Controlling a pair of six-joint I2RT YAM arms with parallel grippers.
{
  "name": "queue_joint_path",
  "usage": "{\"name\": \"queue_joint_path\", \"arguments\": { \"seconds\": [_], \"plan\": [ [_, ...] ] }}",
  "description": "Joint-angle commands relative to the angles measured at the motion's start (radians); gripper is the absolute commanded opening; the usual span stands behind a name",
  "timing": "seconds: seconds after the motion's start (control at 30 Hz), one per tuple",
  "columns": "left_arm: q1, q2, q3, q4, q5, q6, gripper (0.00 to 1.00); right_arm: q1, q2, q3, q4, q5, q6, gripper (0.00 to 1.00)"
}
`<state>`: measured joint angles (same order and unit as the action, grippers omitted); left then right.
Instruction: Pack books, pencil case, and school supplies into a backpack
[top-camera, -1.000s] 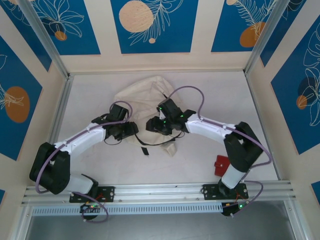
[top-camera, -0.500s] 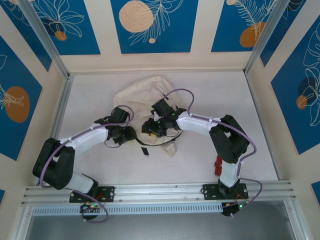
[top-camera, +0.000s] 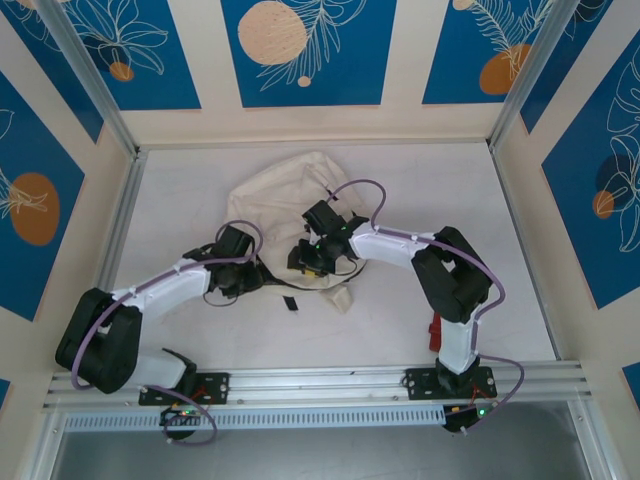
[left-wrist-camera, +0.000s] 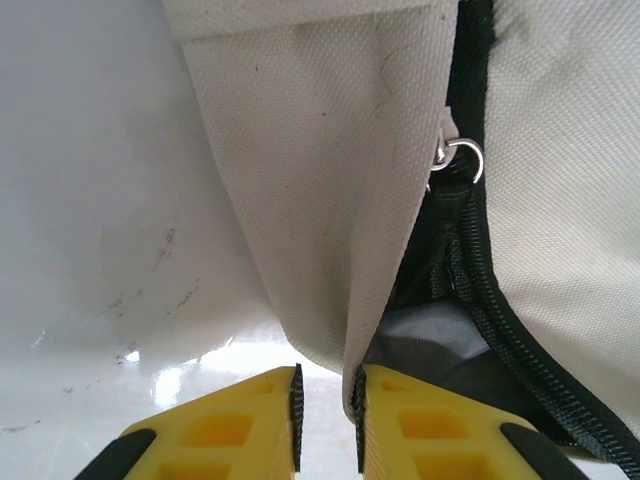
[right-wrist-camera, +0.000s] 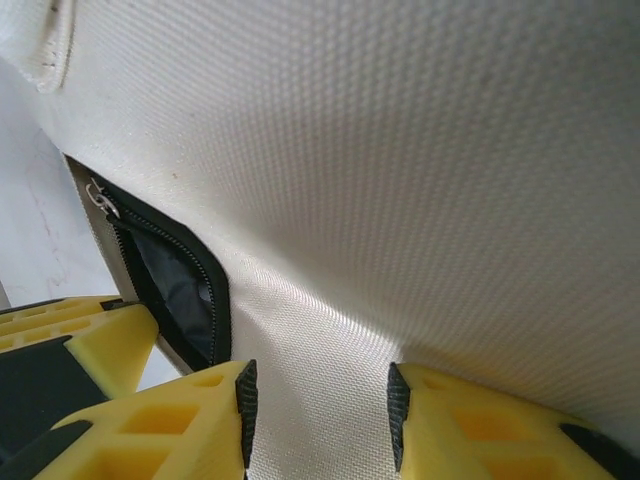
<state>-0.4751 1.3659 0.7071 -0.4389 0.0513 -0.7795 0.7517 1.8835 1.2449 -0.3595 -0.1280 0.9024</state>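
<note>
Two arms meet at the near edge of the backpack (top-camera: 285, 185), which lies slumped on the worktop (top-camera: 180, 220) around the far middle. The left jaws are still part open around a flap of its cream fabric just beside the zipper (left-wrist-camera: 478, 300), the cloth edge running down between the yellow fingers (left-wrist-camera: 250, 405). The zipper is parted there, with dark lining behind it and a small metal ring (left-wrist-camera: 462, 158) at the top. The right jaws stand released, their pads apart and pressed close to the bag's weave, pinching nothing that I can make out. By my reading the job is at its start: the mouth is only partly open, and whether anything lies inside is hidden. A small red object (top-camera: 437, 330) sits near the right arm's base, well apart from the bag. Widening the opening and loading it remain to be done.
</note>
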Motion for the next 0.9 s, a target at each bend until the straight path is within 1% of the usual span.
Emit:
{"name": "queue_joint_path", "arguments": {
  "seconds": [0.0,0.1,0.23,0.3,0.47,0.6,0.87],
  "plan": [
    [0.008,-0.007,-0.021,-0.042,0.001,0.002,0.21,0.001,-0.01,0.039,-0.055,0.015,-0.058,0.42],
    [0.01,-0.023,0.0,-0.058,-0.001,0.013,0.23,0.022,-0.033,0.071,-0.048,-0.014,-0.119,0.42],
    [0.02,-0.045,0.003,-0.066,0.017,0.003,0.24,0.064,-0.003,0.124,-0.051,-0.047,-0.145,0.42],
    [0.027,-0.051,-0.013,-0.06,0.041,-0.029,0.21,0.081,0.028,0.146,-0.043,-0.064,-0.143,0.38],
    [0.048,-0.092,-0.075,0.0,0.104,-0.071,0.19,0.098,0.12,0.208,-0.02,-0.128,-0.153,0.28],
    [0.064,-0.091,-0.104,0.032,0.138,-0.075,0.17,0.099,0.184,0.26,-0.031,-0.162,-0.172,0.24],
    [0.075,-0.091,-0.088,0.024,0.126,-0.06,0.16,0.098,0.25,0.323,-0.066,-0.079,-0.189,0.22]
  ]
}}
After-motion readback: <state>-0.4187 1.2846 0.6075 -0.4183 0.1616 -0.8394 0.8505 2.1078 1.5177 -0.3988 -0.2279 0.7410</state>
